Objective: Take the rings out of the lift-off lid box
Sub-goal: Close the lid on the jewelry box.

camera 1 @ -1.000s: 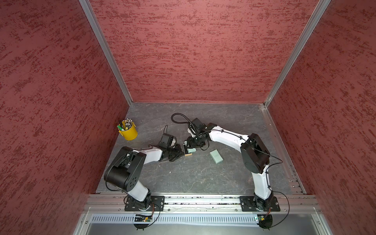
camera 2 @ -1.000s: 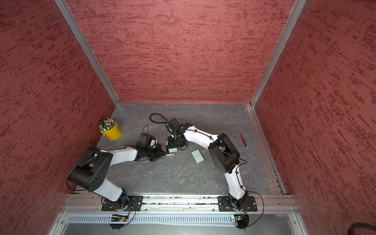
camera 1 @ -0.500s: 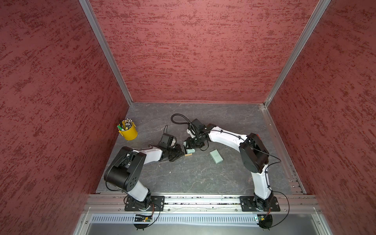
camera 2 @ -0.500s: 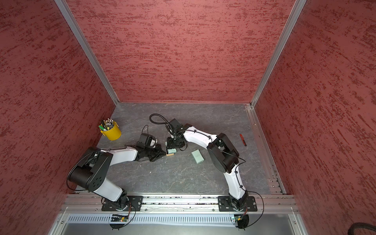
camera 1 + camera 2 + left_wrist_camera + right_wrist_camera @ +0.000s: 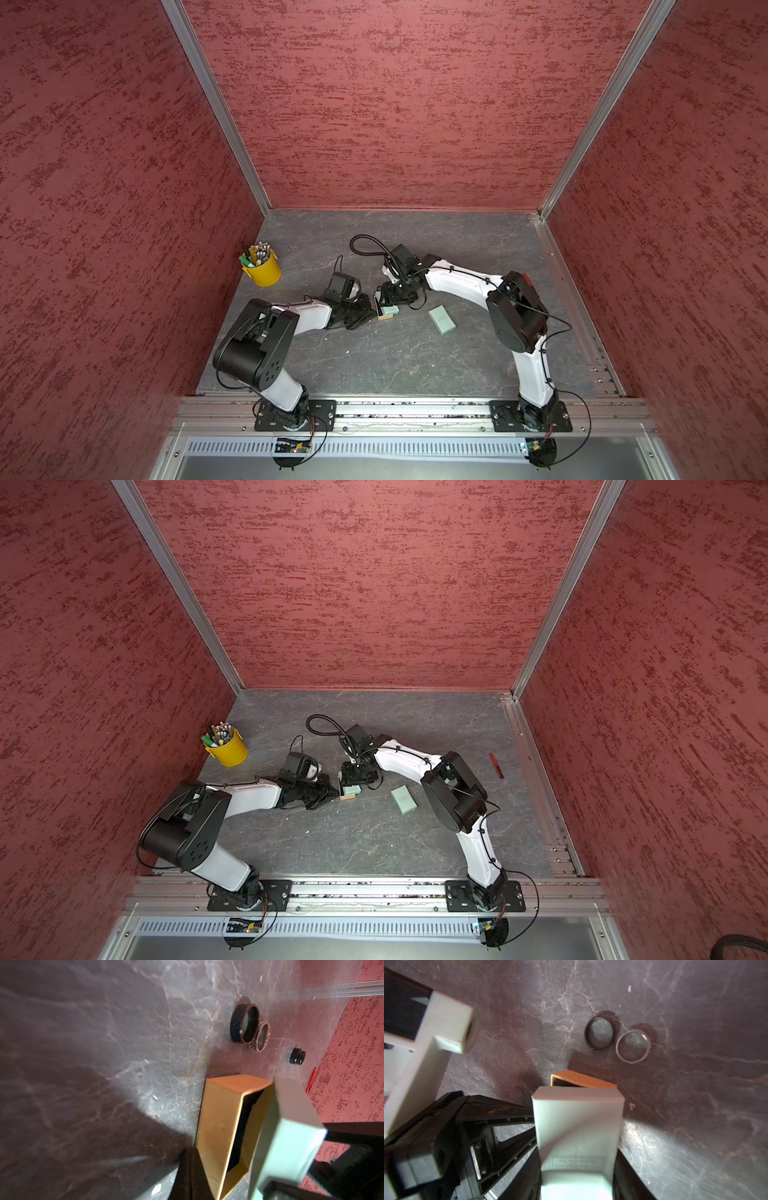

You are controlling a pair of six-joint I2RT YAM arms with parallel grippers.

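Top views overhead (nearly identical), wrist views close, sharing box

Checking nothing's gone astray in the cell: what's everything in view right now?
table: one, grey marbled
held box: one, mint-green over tan tray, gripped mid-table
rings: three seen, two dark, one paler, on table beyond held box
lying box: one, mint-green, flat, right of held box
cup: one, yellow, holding pens, table's far left
red tool: one, red, near table's right edge
left pincer: one, black, shut, at tan tray's edge
right pincer: one, black, closed on held box
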